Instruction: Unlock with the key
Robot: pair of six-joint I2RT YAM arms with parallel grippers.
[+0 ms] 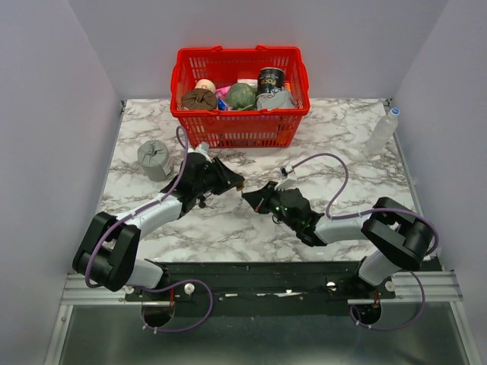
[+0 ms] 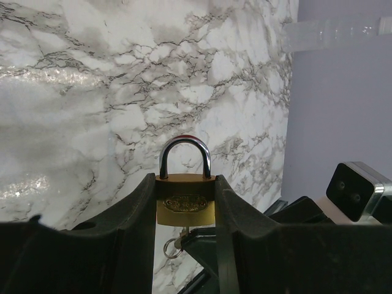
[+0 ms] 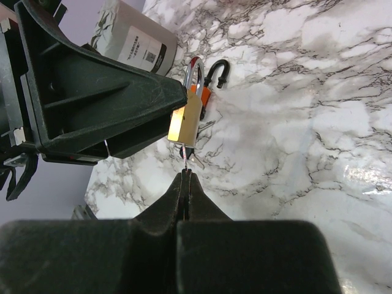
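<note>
Right gripper (image 3: 185, 177): nearest the right wrist camera. Its two black fingers are pressed together to a thin seam, pinching the small key with a thin metal blade (image 3: 185, 160).
Key position: in the air above the desk, between the right gripper's tips and the underside of the small brass padlock with a steel shackle (image 3: 187, 125). Only the blade shows, as the head is hidden between the fingers.
Key axis: the long axis runs straight out from the fingertips, in line with the padlock's body. The tip points into the padlock's bottom face, but how deep it sits cannot be told. From the top camera it is too small to make out.
Brass padlock: held off the desk with both shackle legs seated in the body. A small ring hangs just below it.
Left gripper (image 2: 185, 180): narrow, its black fingers clamped on the two flat sides of the brass padlock's body.
Orange-and-black padlock (image 3: 205, 93): lying on the desk just beyond the brass one.
Grey cylindrical canister with a white label (image 3: 138, 43): on the desk, farther left.
White marble-patterned desk (image 1: 221, 232): carries everything.
Clear plastic bottle (image 1: 382, 131): near the desk's right edge.
Red plastic mesh basket (image 1: 240, 52): at the far edge, filled with assorted items.
</note>
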